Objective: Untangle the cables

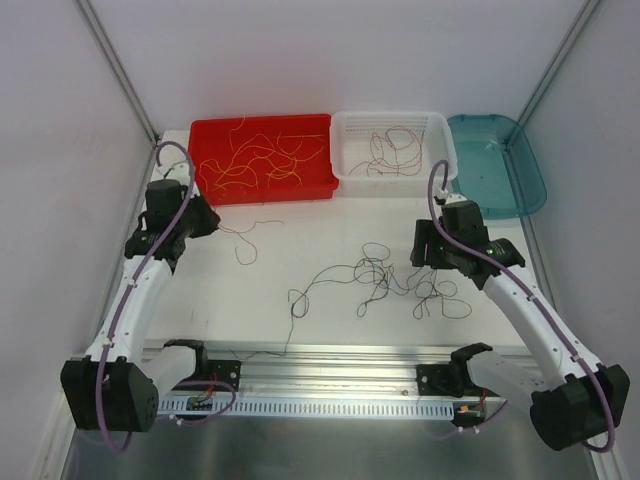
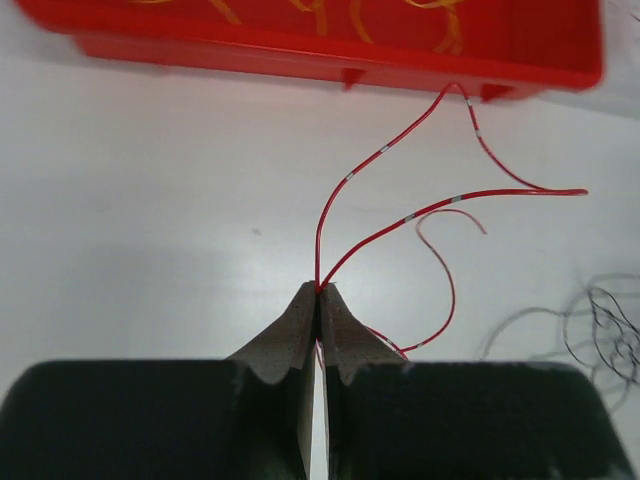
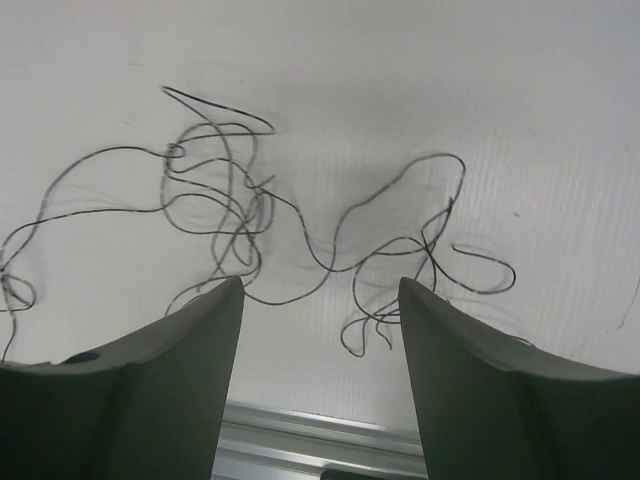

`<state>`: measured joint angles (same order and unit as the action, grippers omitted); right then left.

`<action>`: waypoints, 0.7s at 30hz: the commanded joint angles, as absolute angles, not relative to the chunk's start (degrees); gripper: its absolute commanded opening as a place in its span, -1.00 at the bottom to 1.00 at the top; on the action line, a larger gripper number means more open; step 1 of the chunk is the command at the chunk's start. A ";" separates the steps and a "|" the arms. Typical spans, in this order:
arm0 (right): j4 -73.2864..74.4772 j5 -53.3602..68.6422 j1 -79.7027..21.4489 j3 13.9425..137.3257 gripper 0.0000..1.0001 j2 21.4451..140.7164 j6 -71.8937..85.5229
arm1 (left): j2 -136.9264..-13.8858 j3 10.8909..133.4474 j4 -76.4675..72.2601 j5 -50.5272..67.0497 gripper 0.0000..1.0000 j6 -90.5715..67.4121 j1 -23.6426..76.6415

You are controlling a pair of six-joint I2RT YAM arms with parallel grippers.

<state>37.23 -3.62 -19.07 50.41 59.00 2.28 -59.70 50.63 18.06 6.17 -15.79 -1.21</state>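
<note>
- Left pincer [image 2: 318, 292]: closed. Its 2 fingers meet at the tips and clamp the red cables [image 2: 400, 215] at the lower centre of the left wrist view.
- Red cables: at least 2 strands rise from the grip point. 1 arcs up to the near wall of the red bin [image 2: 300, 52] at the top of the frame, and 1 runs out to the right. A further loop curls just right of the fingers.
- Overhead view: the same pincer sits at centre left, just below the bin's lower left corner. The red strands trail to its right above the white counter [image 1: 330, 225].
- Right pincer [image 3: 320, 290]: open. Its 2 fingers stand well apart at the bottom of the right wrist view, with nothing clamped between them. The fingertips do not touch the counter.
- Black cables [image 3: 230, 200]: a loose tangle spread across the middle of the right wrist view, lying on the counter. Some strands run across the gap between the fingers. In the overhead view the tangle lies at frame centre, just left of the right pincer.
- Red bin, upper centre-left of the overhead view: holds yellow-orange cables [image 1: 250, 160].
- White basket [image 1: 390, 117], directly right of the bin: holds dark red cables [image 1: 395, 150].
- Teal tray [image 1: 500, 175]: upper right, beside the basket.
</note>
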 commanded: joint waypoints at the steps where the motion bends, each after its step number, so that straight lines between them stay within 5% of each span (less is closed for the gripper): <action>1: 37.36 -5.10 -23.28 57.38 0.34 55.55 -1.39 | -59.76 51.68 15.12 18.98 -1.00 -11.26 5.68; 9: 25.17 7.11 -37.50 59.15 0.46 55.10 -2.02 | -62.31 51.42 13.54 30.31 -1.00 -8.44 19.76; 21: 16.18 11.08 -48.24 64.51 0.77 67.84 -1.67 | -64.78 51.06 13.71 29.44 -0.99 -6.06 29.26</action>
